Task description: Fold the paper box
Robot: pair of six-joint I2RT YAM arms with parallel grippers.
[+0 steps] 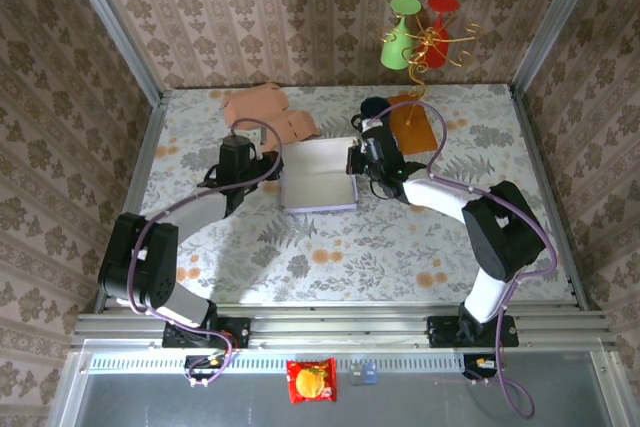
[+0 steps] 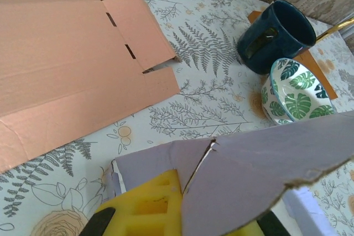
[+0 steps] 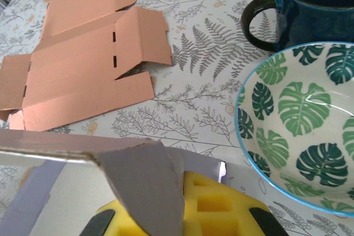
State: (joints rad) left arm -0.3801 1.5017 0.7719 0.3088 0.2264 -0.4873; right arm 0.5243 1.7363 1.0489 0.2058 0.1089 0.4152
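The lavender paper box [image 1: 318, 175] lies half folded in the middle of the table, its side walls raised. My left gripper [image 1: 266, 161] is at its left wall and my right gripper [image 1: 356, 159] at its right wall. In the left wrist view a lavender flap [image 2: 260, 175] runs between the yellow fingers [image 2: 141, 208], and the left gripper [image 2: 185, 220] is shut on it. In the right wrist view the right gripper [image 3: 177, 222] is shut on another lavender flap [image 3: 146, 183], beside its yellow finger [image 3: 227, 214].
A flat brown cardboard blank [image 1: 268, 112] lies behind the box. A dark blue mug [image 3: 310, 9] and a leaf-patterned bowl [image 3: 298, 131] stand close to the right gripper, by an orange board [image 1: 415, 125]. A gold mug tree [image 1: 425, 42] stands at the back right.
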